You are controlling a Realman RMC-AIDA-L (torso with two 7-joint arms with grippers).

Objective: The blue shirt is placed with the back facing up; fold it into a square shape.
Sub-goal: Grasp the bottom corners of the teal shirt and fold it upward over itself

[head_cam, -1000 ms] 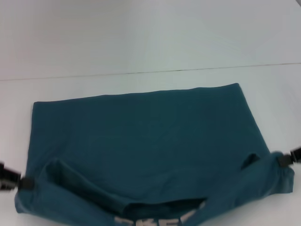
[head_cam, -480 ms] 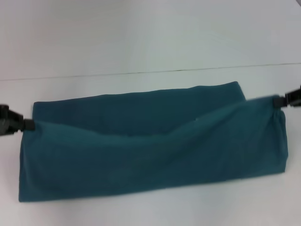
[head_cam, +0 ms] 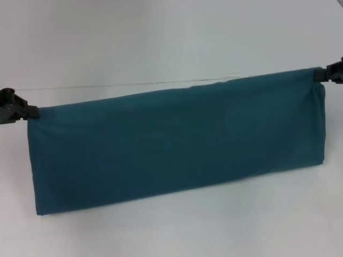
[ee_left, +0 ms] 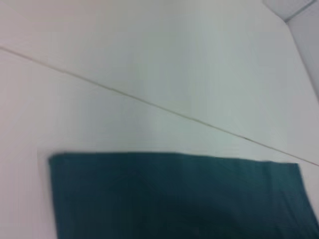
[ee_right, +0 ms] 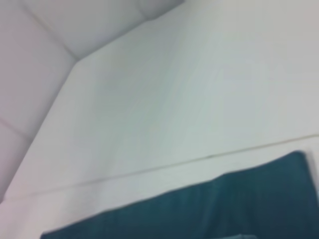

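The blue shirt [head_cam: 177, 142] is a dark teal cloth stretched in a long band across the head view, plain side showing, its lower fold resting on the white table [head_cam: 171, 43]. My left gripper [head_cam: 27, 112] is shut on its upper left corner. My right gripper [head_cam: 321, 73] is shut on its upper right corner, a little higher. The held edge is taut between them. The shirt also shows in the left wrist view [ee_left: 179, 196] and in the right wrist view [ee_right: 209, 211]. No lettering shows.
A thin seam line [head_cam: 123, 84] runs across the white table behind the shirt. A bare white table strip [head_cam: 187, 230] lies in front of the shirt. A table edge or corner shows in the left wrist view [ee_left: 294, 10].
Both grippers have carried the near hem up and away over the shirt. The shirt has gone from a wide flat sheet with lettering showing to a narrow taut band.
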